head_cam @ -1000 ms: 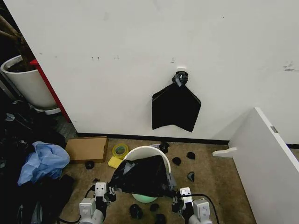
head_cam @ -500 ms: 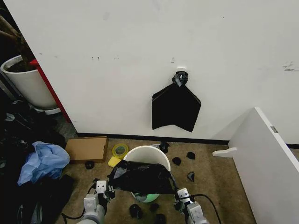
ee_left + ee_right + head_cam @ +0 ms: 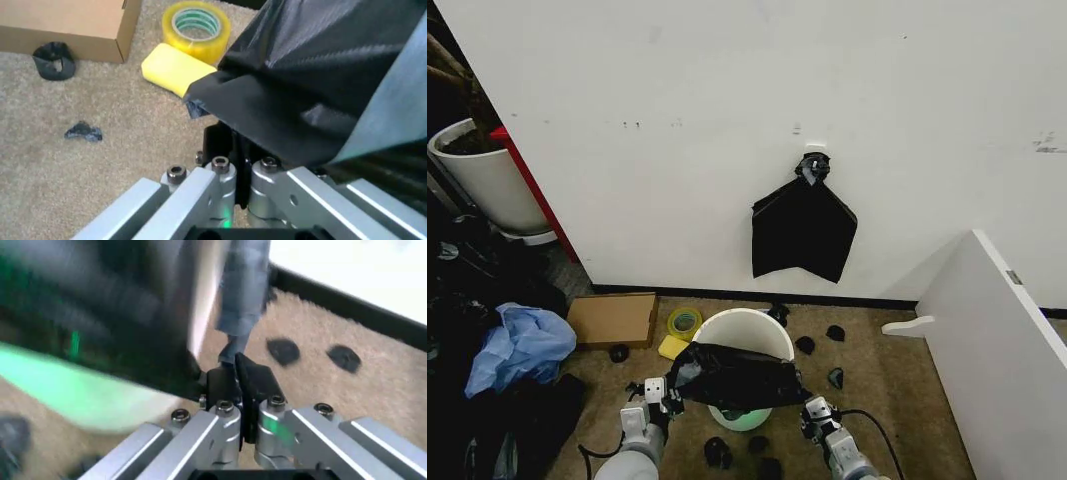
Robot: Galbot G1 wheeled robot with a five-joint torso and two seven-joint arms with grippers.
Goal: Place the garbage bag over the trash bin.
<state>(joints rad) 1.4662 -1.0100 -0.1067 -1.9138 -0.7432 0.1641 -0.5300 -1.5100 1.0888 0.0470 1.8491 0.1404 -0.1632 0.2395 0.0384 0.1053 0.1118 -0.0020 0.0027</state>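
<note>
the robot is in the middle of pulling the garbage bag (image 3: 737,375) over the trash bin (image 3: 745,335). the bin stands on the tan floor near the wall, and the shiny black bag is stretched across its near side, up by the rim. the far part of the white rim is bare, so the job looks about half done. the left gripper (image 3: 665,398) is low at the bag's left corner, next to the bin. in the left wrist view its fingers are pressed together, pinching the edge of the bag (image 3: 280,100). the right gripper (image 3: 812,413) is low at the bag's right corner, on the other side of the bin. in the right wrist view its fingers look pressed together on a thin strip of the bag (image 3: 237,315). both arms reach forward and down from the robot, one on each side of the bin. i think the next move needs both grippers to keep hold and spread the bag's mouth wide, so it can slip over the far rim without tipping the bin.
</note>
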